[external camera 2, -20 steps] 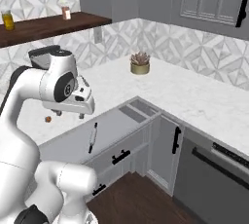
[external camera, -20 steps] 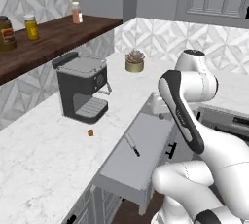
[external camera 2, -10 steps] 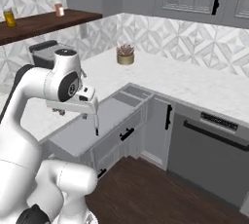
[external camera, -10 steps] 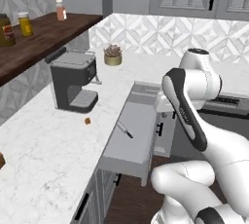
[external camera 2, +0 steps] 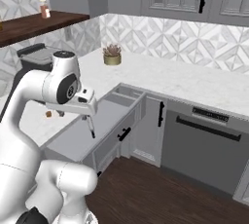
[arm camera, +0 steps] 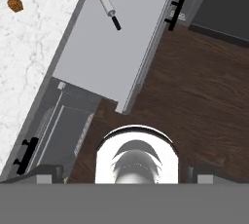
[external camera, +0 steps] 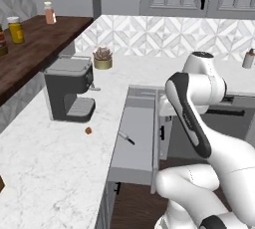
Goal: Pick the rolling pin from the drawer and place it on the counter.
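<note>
The rolling pin (arm camera: 105, 2) lies loose on the flat floor of the open drawer (arm camera: 116, 47), near its counter-side wall, so we still have to lift it out. We are high above the drawer, looking down; our fingers stand wide apart. The counter (external camera: 55, 158) beside the drawer offers bare marble near a small brown crumb (external camera: 88, 130).

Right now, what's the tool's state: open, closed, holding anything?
Tool: open. It holds nothing; the rolling pin lies in the open drawer.
</note>
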